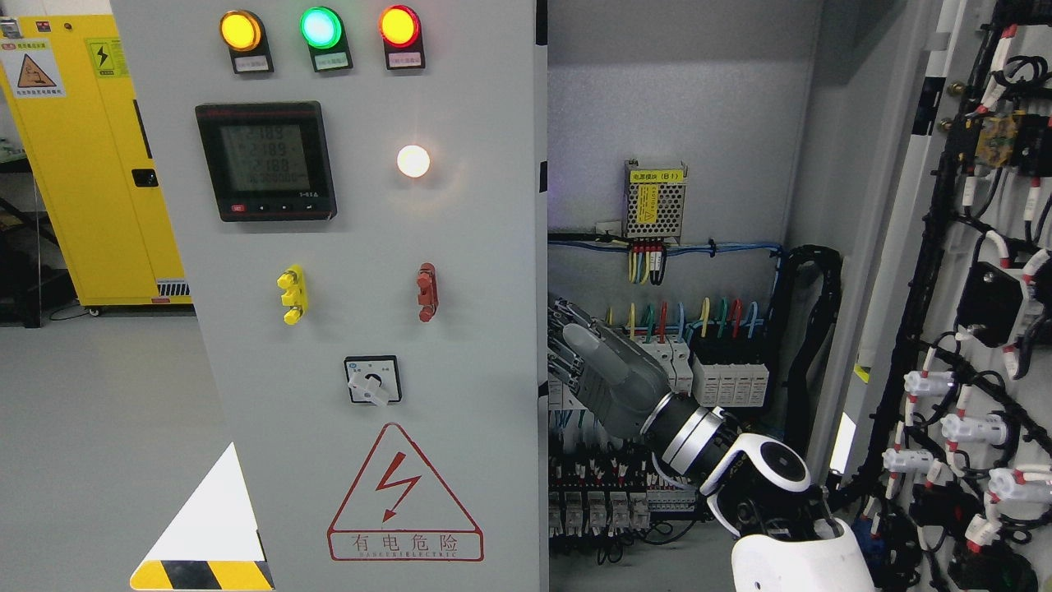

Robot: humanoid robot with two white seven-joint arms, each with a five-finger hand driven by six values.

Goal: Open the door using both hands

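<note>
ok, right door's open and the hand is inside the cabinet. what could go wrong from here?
1. The right hand sits beside the breakers and their coloured wires; a sweep could snag them.
2. The indicator lamps are lit, so the panel looks live.
3. The open right door carries wiring the forearm could catch when backing out.

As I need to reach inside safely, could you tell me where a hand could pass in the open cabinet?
Bare: back wall above the power supply. Crowded: breakers with the right hand in front, and open door's wiring.
</note>
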